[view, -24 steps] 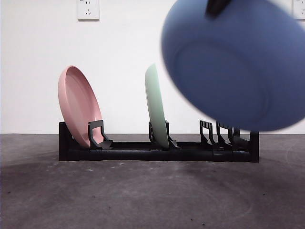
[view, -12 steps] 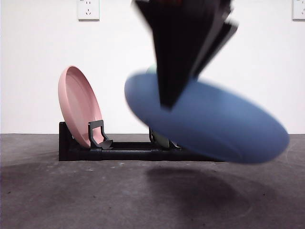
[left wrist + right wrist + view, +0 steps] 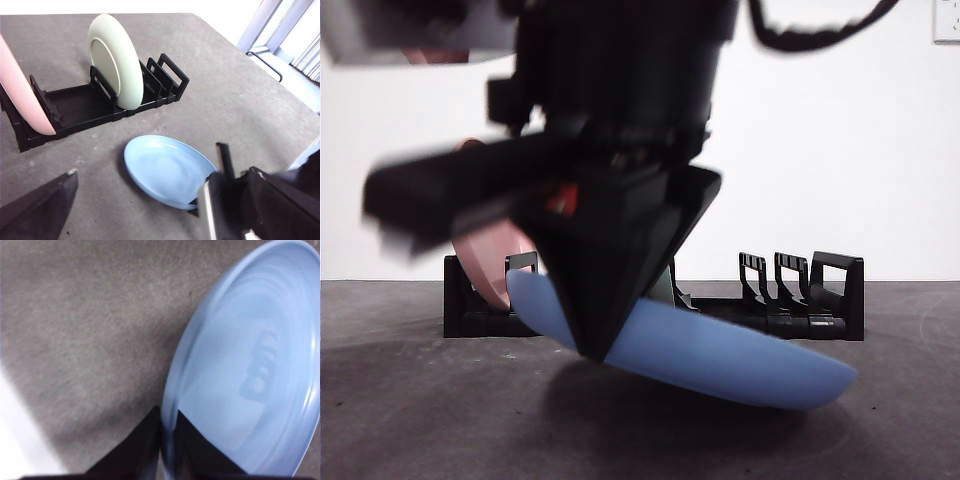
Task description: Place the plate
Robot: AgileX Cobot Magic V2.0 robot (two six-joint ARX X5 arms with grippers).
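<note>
My right gripper (image 3: 167, 435) is shut on the rim of the blue plate (image 3: 250, 370). In the front view this gripper (image 3: 600, 300) fills the middle, big and dark. There the blue plate (image 3: 720, 355) lies nearly flat and slightly tilted, very low over the table in front of the black rack (image 3: 800, 305). Whether it touches the table I cannot tell. In the left wrist view the blue plate (image 3: 160, 167) lies in front of the rack (image 3: 75, 107). My left gripper (image 3: 162, 205) hovers open above that spot, holding nothing.
In the rack, a pink plate (image 3: 20, 95) stands at one end and a pale green plate (image 3: 117, 57) near the middle. Several slots (image 3: 785, 280) beyond the green plate hold nothing. The table edge (image 3: 250, 55) runs past the rack's far end.
The blue plate has come down from high on the right to low at the centre, turning from steeply tilted to nearly flat. The right gripper dropped with it and now blocks the middle.
</note>
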